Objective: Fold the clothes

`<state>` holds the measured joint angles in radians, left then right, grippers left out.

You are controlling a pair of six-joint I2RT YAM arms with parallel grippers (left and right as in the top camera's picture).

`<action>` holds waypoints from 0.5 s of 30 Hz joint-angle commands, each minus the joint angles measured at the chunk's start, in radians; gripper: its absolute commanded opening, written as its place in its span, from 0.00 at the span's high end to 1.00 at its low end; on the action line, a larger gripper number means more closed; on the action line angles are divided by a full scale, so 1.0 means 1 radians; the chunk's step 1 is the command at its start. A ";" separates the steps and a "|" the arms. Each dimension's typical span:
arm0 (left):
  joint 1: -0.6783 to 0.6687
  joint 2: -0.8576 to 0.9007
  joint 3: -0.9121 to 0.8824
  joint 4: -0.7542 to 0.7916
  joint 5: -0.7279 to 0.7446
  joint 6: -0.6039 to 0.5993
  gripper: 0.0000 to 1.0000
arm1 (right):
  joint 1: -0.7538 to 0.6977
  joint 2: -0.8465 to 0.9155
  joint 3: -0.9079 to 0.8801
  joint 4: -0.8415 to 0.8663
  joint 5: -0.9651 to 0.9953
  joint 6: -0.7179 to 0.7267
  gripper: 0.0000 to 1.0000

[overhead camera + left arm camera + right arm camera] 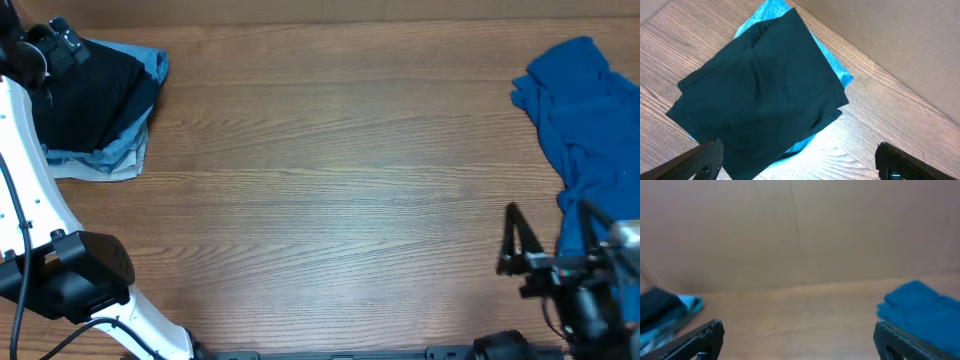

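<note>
blue garment (585, 110), crumpled far right: judged soft, limp; take an edge. left gripper (795, 160), right gripper (797, 337): apart, empty.

Brown wood-grain worktop (320, 200), grain running left to right, fills the overhead view. Plain tan wall (850, 230) behind its far edge, with a faint vertical seam (796, 225).

Wooden table (330, 200) bears a folded stack (95, 100) and crumpled blue garment (590, 110).
</note>
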<state>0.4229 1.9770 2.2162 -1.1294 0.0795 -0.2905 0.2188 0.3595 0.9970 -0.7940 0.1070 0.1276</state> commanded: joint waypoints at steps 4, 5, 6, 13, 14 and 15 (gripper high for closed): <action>-0.001 -0.003 0.011 0.004 0.006 -0.005 0.00 | -0.031 -0.185 -0.507 0.482 -0.024 0.000 0.00; -0.001 -0.003 0.011 0.003 0.006 -0.005 0.00 | -0.058 -0.207 -0.600 0.599 -0.054 0.000 0.00; -0.001 -0.003 0.011 0.004 0.006 -0.005 0.00 | -0.065 -0.216 -0.632 0.631 -0.063 0.000 0.00; -0.001 -0.003 0.011 0.003 0.006 -0.005 0.00 | -0.077 -0.281 -0.866 0.892 -0.068 0.001 0.00; -0.001 -0.003 0.011 0.003 0.006 -0.005 0.00 | -0.078 -0.286 -0.878 0.899 -0.068 0.001 0.00; -0.001 -0.003 0.011 0.003 0.006 -0.005 0.00 | -0.082 -0.298 -0.893 0.898 -0.069 0.005 0.00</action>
<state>0.4229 1.9770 2.2162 -1.1294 0.0792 -0.2905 0.1467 0.0875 0.1406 0.0921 0.0479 0.1272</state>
